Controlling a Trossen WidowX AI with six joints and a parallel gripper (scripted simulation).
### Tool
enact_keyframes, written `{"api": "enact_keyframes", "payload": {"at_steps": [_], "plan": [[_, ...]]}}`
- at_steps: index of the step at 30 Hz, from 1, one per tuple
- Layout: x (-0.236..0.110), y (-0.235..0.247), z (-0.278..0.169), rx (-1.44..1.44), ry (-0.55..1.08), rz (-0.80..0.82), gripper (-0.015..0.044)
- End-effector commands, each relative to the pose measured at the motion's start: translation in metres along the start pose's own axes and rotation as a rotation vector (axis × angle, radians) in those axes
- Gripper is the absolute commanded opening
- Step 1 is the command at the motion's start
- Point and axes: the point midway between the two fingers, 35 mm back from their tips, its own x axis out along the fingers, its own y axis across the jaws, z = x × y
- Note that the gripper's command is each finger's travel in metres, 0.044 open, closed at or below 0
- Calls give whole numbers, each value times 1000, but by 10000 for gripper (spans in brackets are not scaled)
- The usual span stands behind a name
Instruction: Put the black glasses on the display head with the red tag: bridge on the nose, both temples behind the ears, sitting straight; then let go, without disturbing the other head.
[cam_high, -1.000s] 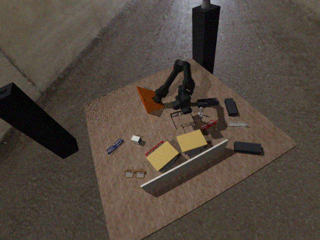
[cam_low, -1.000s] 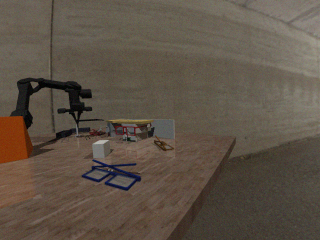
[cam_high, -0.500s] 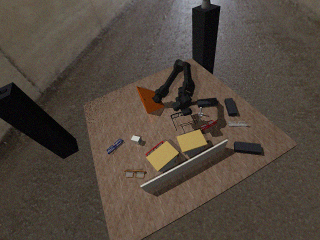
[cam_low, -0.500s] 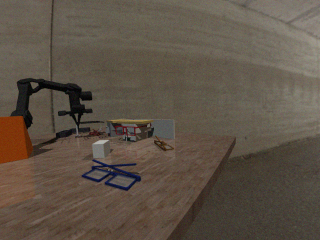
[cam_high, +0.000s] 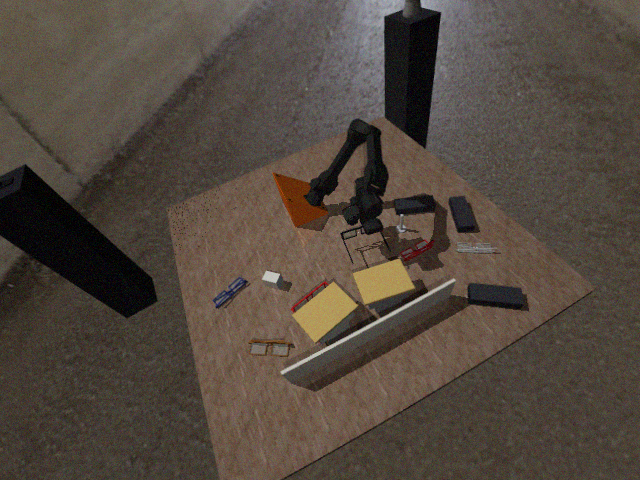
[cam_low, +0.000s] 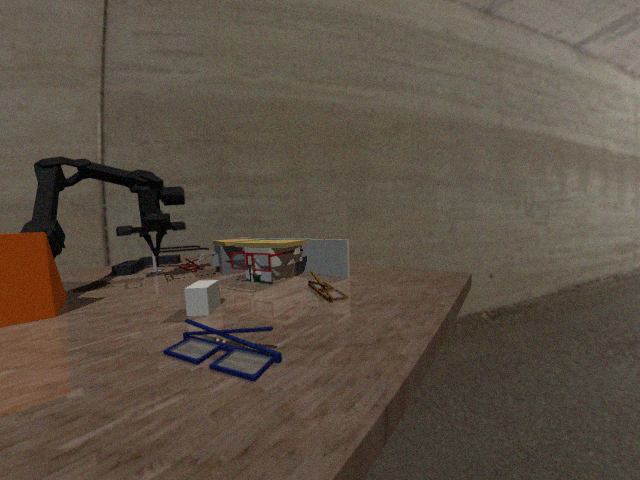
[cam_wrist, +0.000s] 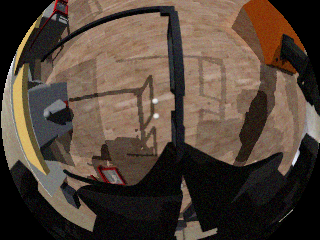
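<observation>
two heads (cam_high: 383, 281) before a panel (cam_high: 372, 328)
</observation>
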Motion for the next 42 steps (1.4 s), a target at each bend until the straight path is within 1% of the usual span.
{"api": "enact_keyframes", "payload": {"at_steps": [1, 9, 42], "plan": [[4, -2, 1, 8, 5, -7, 0], [5, 0, 1, 8, 5, -6, 0], [8, 43, 1, 6, 5, 9, 0]]}}
